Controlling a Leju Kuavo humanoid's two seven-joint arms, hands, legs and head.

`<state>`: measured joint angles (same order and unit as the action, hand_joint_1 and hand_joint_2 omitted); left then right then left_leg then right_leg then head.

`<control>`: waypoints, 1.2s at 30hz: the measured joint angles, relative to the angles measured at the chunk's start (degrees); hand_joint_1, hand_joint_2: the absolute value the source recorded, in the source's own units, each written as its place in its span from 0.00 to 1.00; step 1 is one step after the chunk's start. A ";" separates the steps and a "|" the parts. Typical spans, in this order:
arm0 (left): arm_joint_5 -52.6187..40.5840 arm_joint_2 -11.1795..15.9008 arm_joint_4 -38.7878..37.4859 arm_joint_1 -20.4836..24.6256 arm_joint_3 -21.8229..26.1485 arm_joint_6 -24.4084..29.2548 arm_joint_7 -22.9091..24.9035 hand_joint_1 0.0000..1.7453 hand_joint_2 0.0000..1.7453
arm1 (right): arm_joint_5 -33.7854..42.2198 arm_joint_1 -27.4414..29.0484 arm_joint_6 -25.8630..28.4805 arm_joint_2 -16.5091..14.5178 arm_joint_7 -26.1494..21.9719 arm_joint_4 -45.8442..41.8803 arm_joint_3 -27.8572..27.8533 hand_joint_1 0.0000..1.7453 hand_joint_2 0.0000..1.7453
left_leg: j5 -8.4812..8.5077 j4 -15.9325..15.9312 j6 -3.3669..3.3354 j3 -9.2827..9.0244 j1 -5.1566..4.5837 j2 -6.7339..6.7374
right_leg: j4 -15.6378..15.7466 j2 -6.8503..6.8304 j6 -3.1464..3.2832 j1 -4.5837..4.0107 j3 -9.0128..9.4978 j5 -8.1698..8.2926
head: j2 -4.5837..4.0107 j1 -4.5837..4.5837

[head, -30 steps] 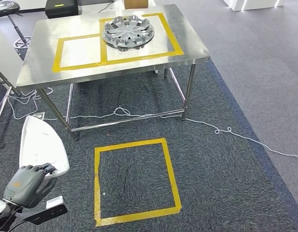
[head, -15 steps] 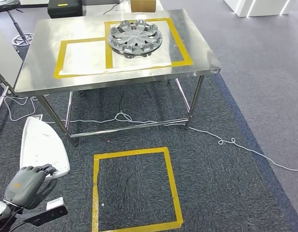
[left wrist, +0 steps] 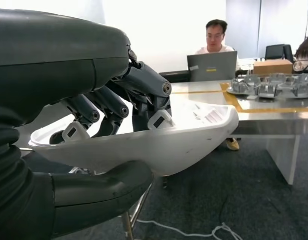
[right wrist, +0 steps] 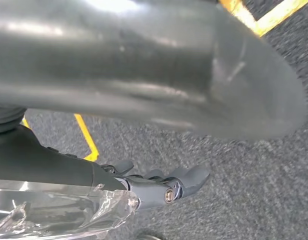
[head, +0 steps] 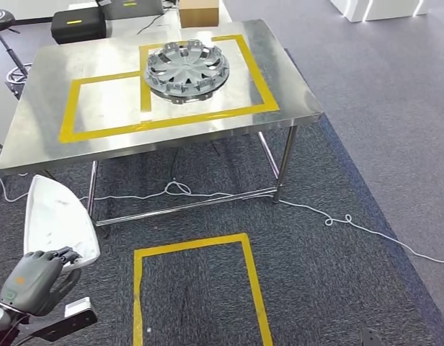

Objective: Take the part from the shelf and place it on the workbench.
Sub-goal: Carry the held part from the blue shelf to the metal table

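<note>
Currently left hand (head: 32,280) grips the white part (head: 56,218), fingers (left wrist: 145,82) on top and thumb (left wrist: 103,185) underneath; part held low at robot's left, short of the bench (head: 285,86). Right hand (right wrist: 171,185) hangs over carpet; fingers lie nearly straight with nothing in them. On the bench: yellow tape outlines (head: 68,122), with a hubcap (head: 186,68) in the right-hand one. White cable (head: 339,220) trails across the floor between robot and bench legs. Floor tape square (head: 252,274) lies ahead. Person with laptop (left wrist: 212,66) sits behind the bench.
</note>
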<state>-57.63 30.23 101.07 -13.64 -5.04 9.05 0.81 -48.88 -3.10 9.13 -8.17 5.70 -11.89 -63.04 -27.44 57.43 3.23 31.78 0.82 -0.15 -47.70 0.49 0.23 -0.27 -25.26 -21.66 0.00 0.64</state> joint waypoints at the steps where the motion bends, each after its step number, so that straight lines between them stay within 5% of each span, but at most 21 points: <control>1: -0.01 -0.02 0.00 0.02 0.01 0.00 0.08 1.00 1.00 | -0.01 -0.01 -0.05 -0.01 -0.02 0.00 0.00 0.00 0.00 | 3.62 -4.37 0.03 -0.42 0.06 0.26 | -0.21 0.12 -0.30 -0.03 0.48 -0.65 | 0.00 0.13; 3: -0.05 -0.08 0.05 -0.02 0.04 -0.02 0.21 1.00 1.00 | -0.02 0.00 -0.12 -0.01 -0.04 -0.01 -0.02 0.00 0.00 | 8.20 -9.57 -0.23 -0.74 0.06 0.73 | -0.36 0.25 -0.95 -0.22 0.71 -2.18 | 0.00 0.13; 7: -0.09 -0.07 0.24 -0.13 0.29 -0.02 0.31 1.00 1.00 | -0.03 -0.14 -0.15 0.01 -0.09 -0.02 -0.03 0.00 0.00 | 8.92 -10.12 -1.90 -1.38 0.16 0.52 | -2.33 0.03 -2.21 -0.17 0.83 -5.52 | 0.00 -0.22; 8: -0.10 -0.07 0.27 -0.10 0.37 -0.01 0.32 1.00 1.00 | -0.03 -0.20 -0.16 -0.02 -0.09 -0.01 -0.02 0.00 0.00 | 8.77 -10.12 -2.31 -1.81 0.23 0.47 | -5.55 -0.02 -2.53 -0.10 -0.53 -7.36 | 0.00 -0.30; 11: -0.15 -0.11 0.31 -0.06 0.45 0.00 0.32 1.00 1.00 | -0.03 -0.16 -0.17 -0.11 -0.09 0.00 -0.02 0.00 0.00 | 7.74 -10.09 -2.89 -2.89 0.02 0.44 | -19.62 -0.07 -3.02 -0.01 -8.35 -12.87 | 0.00 -0.50; 13: -0.16 -0.15 0.31 -0.11 0.45 0.00 0.32 1.00 1.00 | -0.03 -0.04 -0.17 -0.12 -0.08 0.00 -0.04 0.00 0.00 | 6.88 -10.08 -2.97 -3.90 -0.19 0.29 | -21.30 -0.06 -2.74 -0.07 -10.63 -11.24 | 0.00 -0.53; 16: -0.17 -0.16 0.32 -0.07 0.49 0.00 0.32 1.00 1.00 | -0.03 -0.05 -0.19 -0.13 -0.08 -0.01 -0.04 0.00 0.00 | 5.47 -10.30 -2.77 -6.10 -0.46 0.05 | -8.58 0.04 -1.38 -0.61 -6.52 -2.39 | 0.00 -0.54; 18: -0.22 -0.20 0.33 -0.03 0.51 0.00 0.32 1.00 1.00 | -0.05 -0.05 -0.17 -0.10 -0.07 -0.02 -0.04 0.00 0.00 | 4.64 -10.43 -2.36 -6.96 -0.68 -0.11 | -2.57 0.15 -0.49 -1.06 -4.29 0.86 | 0.00 -0.60; 22: -0.33 -0.20 0.40 -0.10 0.64 0.00 0.34 1.00 1.00 | -0.15 -0.19 -0.16 -0.13 -0.08 -0.02 -0.04 0.00 0.00 | 2.96 -9.58 -1.40 -7.06 -0.79 -0.22 | -0.81 0.12 0.19 -0.87 -3.28 1.49 | 0.00 -0.40; 24: -0.33 -0.19 0.47 -0.09 0.74 0.03 0.34 1.00 1.00 | -0.25 -0.28 -0.16 -0.16 -0.11 -0.02 -0.04 0.00 0.00 | -0.63 -3.02 -0.85 -3.84 -0.72 -0.18 | -0.29 0.08 0.56 -0.66 -2.76 1.41 | 0.00 -0.31; 26: -0.31 -0.20 0.48 -0.11 0.77 0.00 0.34 1.00 1.00 | -0.34 -0.31 -0.15 -0.16 -0.13 -0.02 -0.04 0.00 0.00 | -4.39 6.57 -0.48 1.55 -0.58 -0.17 | -0.22 0.05 0.76 -0.62 -2.44 1.02 | 0.00 -0.27; 27: -0.22 -0.23 0.47 -0.09 0.74 -0.08 0.32 1.00 1.00 | -0.41 -0.31 -0.16 -0.16 -0.13 -0.02 -0.05 0.00 0.00 | -4.68 9.35 -0.37 3.47 -0.47 -0.16 | -0.23 0.07 0.74 -0.60 -2.21 0.76 | 0.00 -0.27; 29: 0.03 -0.37 0.43 0.33 0.57 -0.40 0.00 1.00 1.00 | -0.62 -0.30 -0.26 -0.16 -0.13 -0.02 -0.06 0.00 0.00 | -1.36 7.76 -0.16 3.83 -0.29 -0.14 | -0.24 0.14 0.48 -0.43 -1.38 0.12 | 0.00 -0.29; 32: 0.22 -0.89 0.11 2.41 -0.21 -1.05 -0.91 1.00 1.00 | -1.06 -0.46 -0.46 -0.06 -0.14 -0.02 -0.05 0.00 0.00 | 6.26 -5.02 0.22 -1.19 0.15 0.13 | -0.47 0.24 -0.51 -0.31 -0.20 -1.16 | 0.00 -0.05; 34: 0.20 -1.33 -0.19 3.90 -0.86 -1.40 -1.30 1.00 1.00 | -1.27 -0.66 -0.48 0.05 -0.14 -0.02 -0.04 0.00 0.00 | 7.26 -9.20 -0.35 -2.88 0.34 0.04 | -0.57 0.30 -1.18 -0.43 -0.12 -1.84 | 0.00 -0.08; 36: 0.15 -1.64 -0.43 5.14 -1.54 -1.69 -1.53 1.00 1.00 | -1.43 -0.74 -0.48 0.05 -0.13 -0.02 -0.04 0.00 0.00 | 6.83 -9.48 -1.46 -3.17 0.31 -0.18 | -0.64 0.28 -1.77 -0.25 -0.01 -2.38 | 0.00 -0.34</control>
<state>-57.48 28.59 100.63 -8.49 -6.58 7.36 -0.72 -50.31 -3.85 8.66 -8.12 5.57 -11.91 -63.08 -20.61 47.94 1.76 28.61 1.13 -0.32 -48.35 0.77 -1.54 -0.52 -25.27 -24.03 0.00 0.30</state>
